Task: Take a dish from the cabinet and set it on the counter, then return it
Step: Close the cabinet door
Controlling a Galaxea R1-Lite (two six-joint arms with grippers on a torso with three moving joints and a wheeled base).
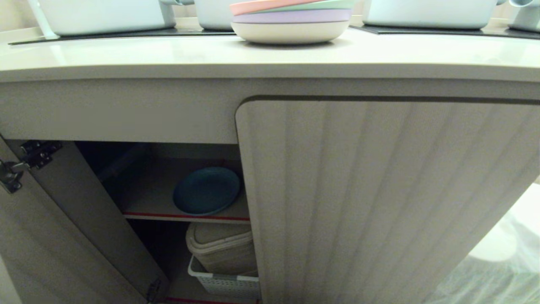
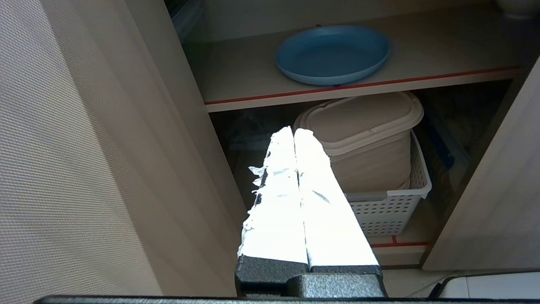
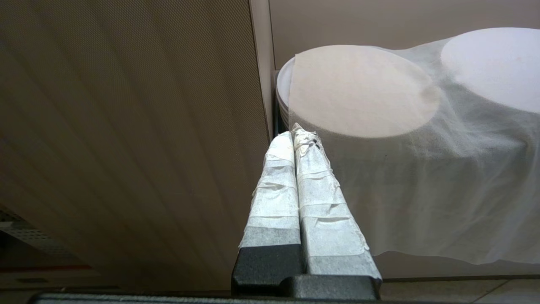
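The blue dish (image 1: pixel 206 190) lies flat on the red-edged inner shelf (image 1: pixel 147 198) of the cabinet (image 1: pixel 379 190), whose left door (image 1: pixel 50 236) stands open. In the left wrist view the dish (image 2: pixel 332 54) rests on that shelf (image 2: pixel 236 80), well beyond my left gripper (image 2: pixel 293 131), which is shut and empty in front of the opening. My right gripper (image 3: pixel 294 134) is shut and empty too, beside the closed ribbed door (image 3: pixel 126 126). Neither arm shows in the head view. The cream counter (image 1: pixel 168 55) runs above the cabinet.
A pastel stack of plates (image 1: pixel 291 21) and white pots (image 1: pixel 101 14) stand on the counter by black hob panels (image 1: pixel 126 33). Under the shelf a lidded beige bin (image 2: pixel 363 131) sits in a white perforated basket (image 2: pixel 392 207). Cloth-covered round stools (image 3: pixel 363 97) stand right of the cabinet.
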